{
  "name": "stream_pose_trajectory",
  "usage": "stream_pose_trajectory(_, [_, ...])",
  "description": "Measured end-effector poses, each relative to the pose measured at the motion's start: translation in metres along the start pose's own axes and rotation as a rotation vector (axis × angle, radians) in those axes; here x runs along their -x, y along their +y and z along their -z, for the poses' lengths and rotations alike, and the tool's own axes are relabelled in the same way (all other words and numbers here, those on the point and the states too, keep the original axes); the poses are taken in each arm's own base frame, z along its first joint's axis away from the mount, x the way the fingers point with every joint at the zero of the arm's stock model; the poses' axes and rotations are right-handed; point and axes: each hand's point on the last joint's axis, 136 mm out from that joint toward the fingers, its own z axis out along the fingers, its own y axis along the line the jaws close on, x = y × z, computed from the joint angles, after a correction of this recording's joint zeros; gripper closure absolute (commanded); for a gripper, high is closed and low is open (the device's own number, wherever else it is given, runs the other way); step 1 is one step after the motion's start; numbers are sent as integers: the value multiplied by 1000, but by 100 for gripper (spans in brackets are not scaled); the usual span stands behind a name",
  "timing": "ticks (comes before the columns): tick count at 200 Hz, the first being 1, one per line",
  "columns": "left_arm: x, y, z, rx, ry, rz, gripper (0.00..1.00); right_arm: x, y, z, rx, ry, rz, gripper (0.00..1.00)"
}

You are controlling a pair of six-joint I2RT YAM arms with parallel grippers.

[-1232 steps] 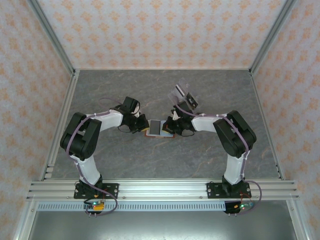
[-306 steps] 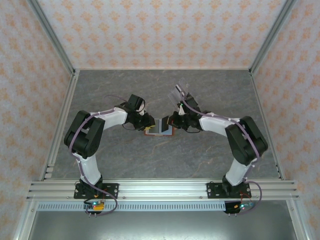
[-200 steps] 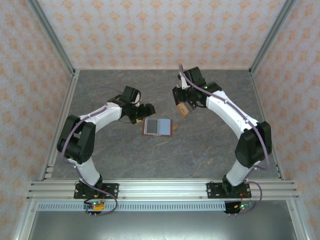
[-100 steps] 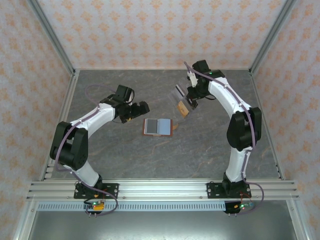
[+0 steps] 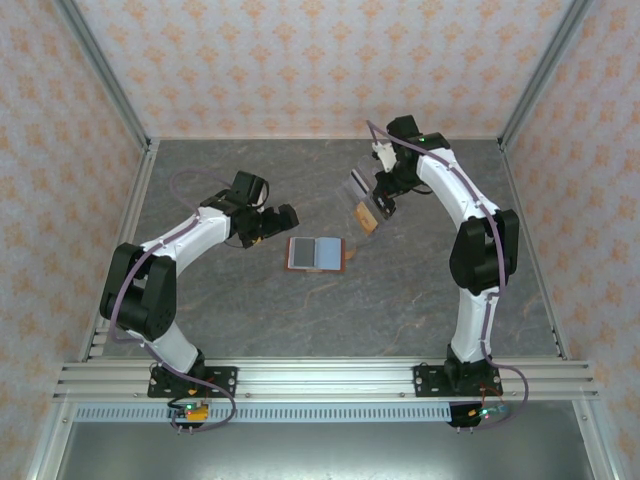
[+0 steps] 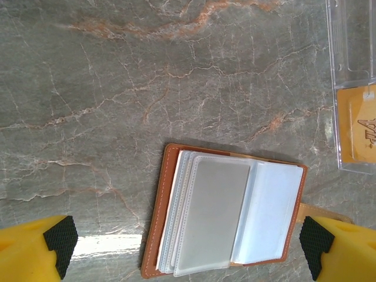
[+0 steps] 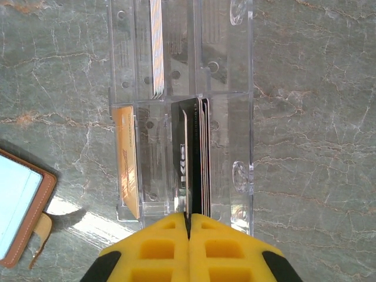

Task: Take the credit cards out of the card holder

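Holder: I see the card holder (image 5: pixel 316 253) lying open and flat mid-worktop, grey-blue clear sleeves up, brown rim around; in my left wrist view (image 6: pixel 226 215) it sits between the fingertips, untouched. Laid open so the sleeves can be reached.
Left gripper: the left gripper (image 5: pixel 283 220) hangs at about 10 o'clock of the holder, just beside it, jaws spread wide with nothing between them; I read it as standing off.
Right gripper: the right gripper (image 7: pixel 189 220) has its yellow fingers pressed together on the near edge of a dark card (image 7: pixel 187 164) standing on edge. In the top view it is at (image 5: pixel 386 203), 2 o'clock of the holder.
Tray: a clear plastic tray (image 7: pixel 241 106) with slots, at 1 o'clock of the holder; the dark card stands in a middle slot among other dark ones, a yellowish card (image 7: pixel 127 170) in the left slot. Slots keep cards upright and apart.
Stage: my guess is that this card is about to be picked up.
Risk: a card may tip when gripped.
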Motion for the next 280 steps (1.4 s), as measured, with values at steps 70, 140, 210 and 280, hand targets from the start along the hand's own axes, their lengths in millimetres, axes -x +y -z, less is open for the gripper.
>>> stream_pose_trajectory(70, [-12,11,-6,23,28,9,0,-2,-3,-6,-12,16,15,89])
stream_pose_trajectory(140, [-15,13,0,20,20,15,0,-4,-3,-18,-7,38,-1,66])
stream_pose_trajectory(210, [-21,21,12,30,-11,27,0,14,28,48,42,-161,-199,46])
stream_pose_trajectory(280, [-22,36,23,53,-36,69,0,-23,161,29,214,-102,-304,42])
